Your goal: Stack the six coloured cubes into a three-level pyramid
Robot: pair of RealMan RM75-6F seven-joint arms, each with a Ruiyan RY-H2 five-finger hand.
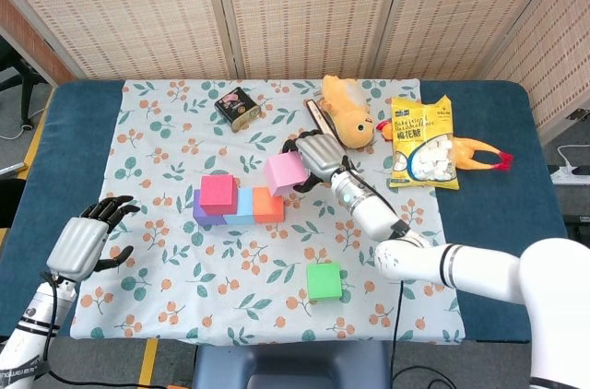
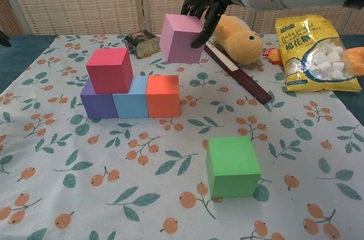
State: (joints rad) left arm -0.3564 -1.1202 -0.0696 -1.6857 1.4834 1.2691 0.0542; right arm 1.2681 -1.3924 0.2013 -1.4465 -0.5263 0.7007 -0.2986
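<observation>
The right hand [image 2: 203,2] clamps its fingers on a pink cube [image 2: 182,38], held above the orange cube [image 2: 163,95]. The left hand [image 1: 81,240] hangs over the worktop's left side, fingers apparently apart.

You can read little here. The yellow plastic marshmallow bag [image 2: 316,52] near the table's far right edge carries blue print across its top, Latin letters over larger Chinese characters, too blurred to spell out. The small dark tin [image 2: 143,42] shows no legible label.
</observation>
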